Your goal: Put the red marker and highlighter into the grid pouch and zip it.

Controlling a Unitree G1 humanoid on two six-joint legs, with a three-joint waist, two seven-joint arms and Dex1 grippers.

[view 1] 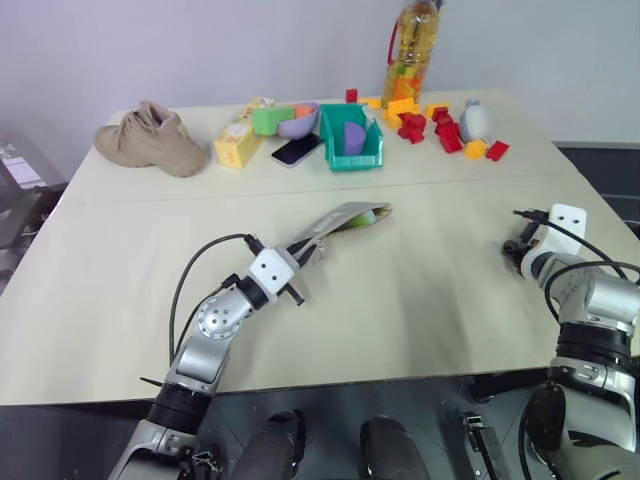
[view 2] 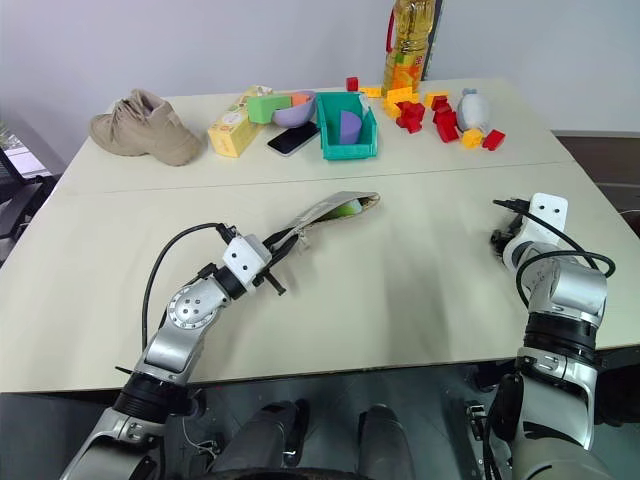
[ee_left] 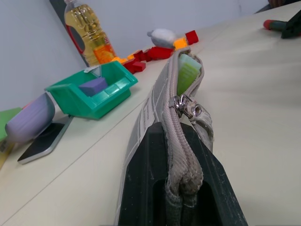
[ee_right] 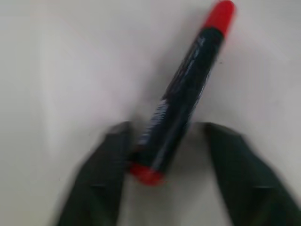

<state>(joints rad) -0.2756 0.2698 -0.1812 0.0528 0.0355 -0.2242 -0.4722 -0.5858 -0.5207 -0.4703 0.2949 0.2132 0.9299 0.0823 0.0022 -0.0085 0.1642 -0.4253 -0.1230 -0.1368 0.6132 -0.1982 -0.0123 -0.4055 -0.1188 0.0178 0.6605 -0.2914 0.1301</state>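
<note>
- On the far left of the pale table (view 1: 120, 270), a tan shoe (view 1: 150, 140) is lying near the back edge.
- Beside it, moving right, a yellow carton (view 1: 237, 143), a green block (view 1: 272, 119), a purple bowl (view 1: 299, 125) and a dark phone (view 1: 296, 150) are sitting close together.
- Next along, a teal bin (view 1: 352, 140) is holding a purple piece, and behind it a bottle of yellow oil (view 1: 411, 50) is standing upright.
- Red, orange and yellow toy blocks (view 1: 445, 128) are lying scattered around a small grey object (view 1: 476, 121) at the back right.
- Nearer the robot, left of centre, the left gripper (view 1: 303, 252) is pinching one end of the grid pouch (view 1: 340, 222), with its jaws pressed together on the fabric (the wrist view is showing the zipper seam squeezed between the black fingers (ee_left: 141, 188)).
- That pouch is rising at a slant from the gripper, its far end reaching toward the table's middle and its zipper partly open, with the metal pull (ee_left: 187, 107) sitting partway along.
- Peeking from the open mouth, the highlighter (ee_left: 189, 73) is lying inside the pouch, its green end showing.
- Far to the right, near the table's edge, the right gripper (ee_right: 167, 162) is pointing down at the table.
- Its jaws are standing apart on either side of the red marker (ee_right: 186, 89) (a dark barrel with red ends), which is lying on the table between them; whether the fingers are touching it is unclear.
</note>
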